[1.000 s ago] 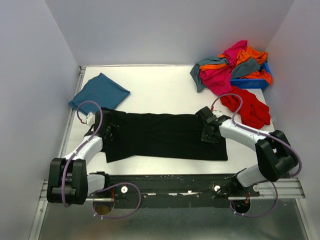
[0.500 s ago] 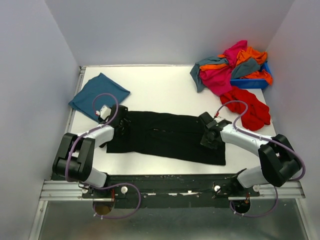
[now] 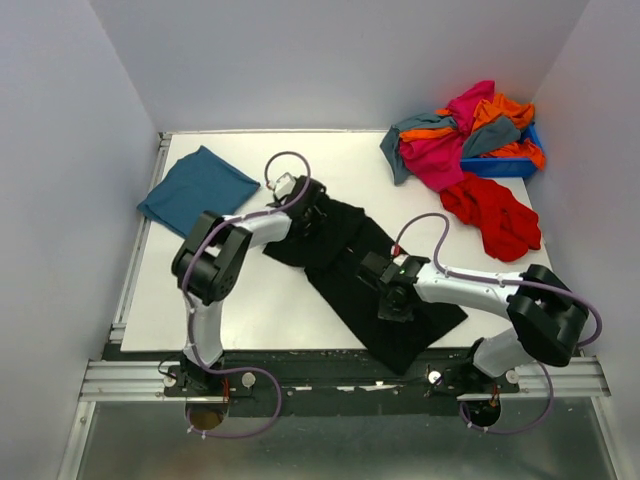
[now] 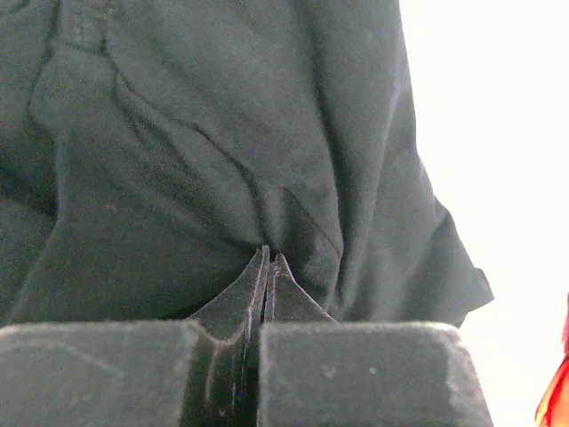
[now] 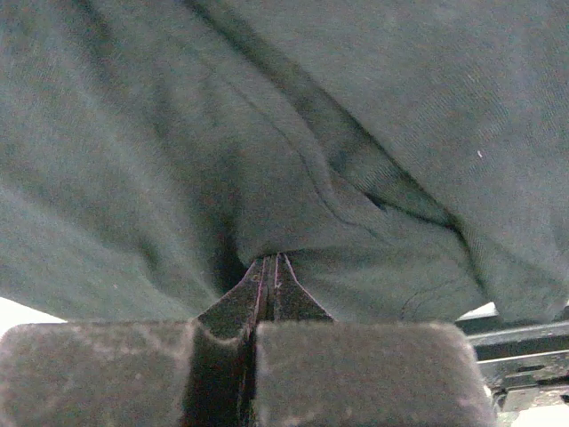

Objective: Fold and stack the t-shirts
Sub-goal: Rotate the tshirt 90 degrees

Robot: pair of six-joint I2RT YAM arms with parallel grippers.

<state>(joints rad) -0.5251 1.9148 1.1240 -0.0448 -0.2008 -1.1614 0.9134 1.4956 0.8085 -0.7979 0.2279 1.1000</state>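
Observation:
The black t-shirt [image 3: 345,265] lies bunched in a diagonal band from the table's middle to its near edge; no print shows. My left gripper [image 3: 312,205] is shut on its far end, seen as dark cloth pinched at the fingertips in the left wrist view [image 4: 269,258]. My right gripper [image 3: 385,295] is shut on its near part, the cloth [image 5: 293,133] filling the right wrist view. A folded teal-blue t-shirt [image 3: 197,187] lies at the far left. A red t-shirt [image 3: 495,213] lies at the right. A heap of magenta, orange and grey-blue t-shirts [image 3: 460,135] sits at the far right.
A small blue plastic bin [image 3: 505,163] stands under the heap at the far right corner. White walls close the table at the left, back and right. The black rail with both arm bases [image 3: 340,375] runs along the near edge.
Both grippers swung the black t-shirt round: the left end went far and right, the right end came left and nearer. The flat strip is now a bunched diagonal.

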